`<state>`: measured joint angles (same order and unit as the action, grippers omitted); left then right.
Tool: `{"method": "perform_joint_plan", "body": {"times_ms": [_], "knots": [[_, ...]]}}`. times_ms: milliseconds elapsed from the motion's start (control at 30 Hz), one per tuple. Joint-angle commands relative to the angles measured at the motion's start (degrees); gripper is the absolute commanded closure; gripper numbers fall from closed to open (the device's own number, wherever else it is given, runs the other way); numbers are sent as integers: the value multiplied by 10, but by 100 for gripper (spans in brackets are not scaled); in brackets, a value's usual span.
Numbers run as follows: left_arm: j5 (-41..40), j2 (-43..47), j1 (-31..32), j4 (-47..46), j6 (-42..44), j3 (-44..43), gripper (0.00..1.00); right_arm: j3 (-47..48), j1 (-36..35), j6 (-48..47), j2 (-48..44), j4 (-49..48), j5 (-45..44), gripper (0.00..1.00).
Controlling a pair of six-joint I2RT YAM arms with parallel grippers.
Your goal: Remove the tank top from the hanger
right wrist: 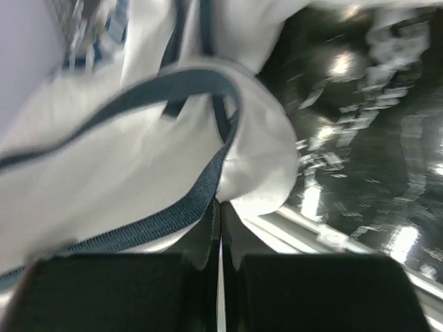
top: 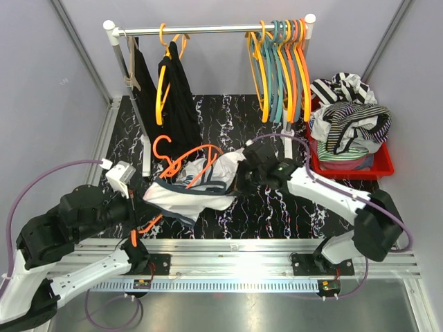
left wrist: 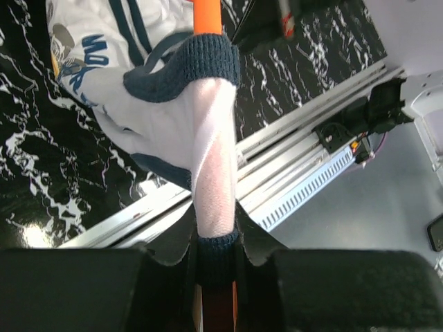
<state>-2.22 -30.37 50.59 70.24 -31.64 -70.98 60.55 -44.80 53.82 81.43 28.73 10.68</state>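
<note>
The white tank top with navy ribbed trim (top: 190, 192) is covering only part of the orange plastic hanger (top: 201, 149), its navy lettering (left wrist: 93, 55) showing at the left wrist view's upper left. Despite the blur, the right gripper (right wrist: 220, 221) is pinching cloth.

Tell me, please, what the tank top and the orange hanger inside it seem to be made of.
The tank top: soft knit fabric, matte white; it drapes and twists, with ribbed navy trim. The hanger: probably plastic, smooth with a slight sheen, evenly orange throughout.
</note>
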Motion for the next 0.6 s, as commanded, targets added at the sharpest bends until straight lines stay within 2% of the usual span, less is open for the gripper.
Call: {"method": "perform_joint_plan", "body": {"times_ms": [0,33,167,233,333,400,433,500,533,567], "knots": [[-37,13,0,-100,-9,4,100,-28,0,-62,39,-160,264,100],[-46,13,0,-107,-10,10,100,-27,-23,-78,41,-177,332,100],[-78,11,0,-167,-10,46,100,2,-92,-151,21,-140,423,100],[-99,9,0,-206,-12,74,100,14,-137,-177,13,-96,463,94],[-127,2,0,-254,-10,109,100,22,-177,-221,0,-18,455,95],[-149,-5,1,-272,-4,130,100,12,-187,-222,-28,0,443,90],[-154,-7,0,-287,-4,135,100,7,-187,-230,-42,13,403,64],[-148,-19,0,-298,1,147,100,15,-187,-233,-91,74,319,45],[-142,-24,0,-303,0,151,100,21,-186,-219,-108,89,239,34],[-135,-36,0,-303,-1,159,100,25,-186,-210,-128,91,196,15]]}}
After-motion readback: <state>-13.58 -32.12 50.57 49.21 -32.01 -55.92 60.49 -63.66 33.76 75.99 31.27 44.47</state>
